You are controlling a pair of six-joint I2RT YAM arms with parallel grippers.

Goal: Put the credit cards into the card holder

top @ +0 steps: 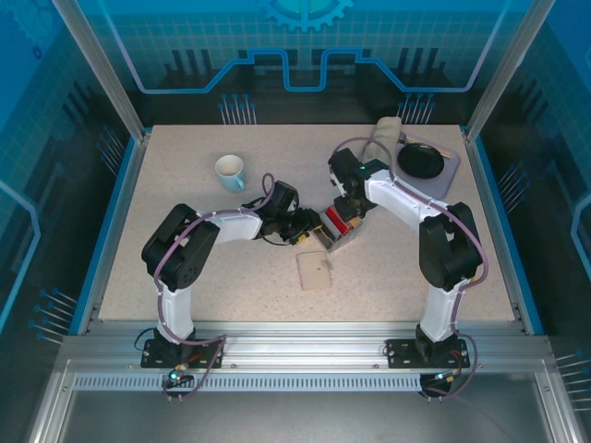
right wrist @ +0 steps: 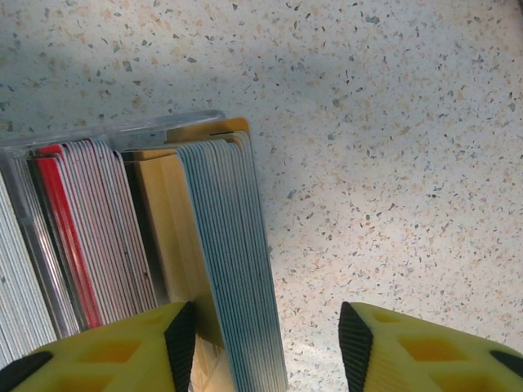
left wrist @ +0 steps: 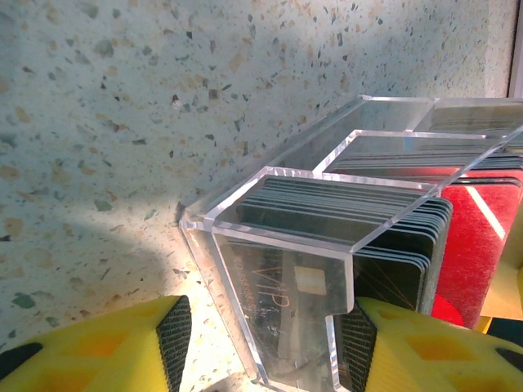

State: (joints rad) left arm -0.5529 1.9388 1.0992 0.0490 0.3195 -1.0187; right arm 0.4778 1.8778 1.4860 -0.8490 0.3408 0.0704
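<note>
The credit cards stand on edge in the card holder, a clear acrylic rack at the table's middle: red cards, dark cards, and a pale blue-edged stack beside tan ones. A flat beige object lies on the table just in front of the rack. My left gripper is open and straddles the rack's clear end wall; its left pad stands clear of the rack. My right gripper is open around the pale stack, with a wide gap to its right pad.
A light blue mug stands at the back left. A black plate on a grey tray and a beige cloth sit at the back right. Blue rails edge the table.
</note>
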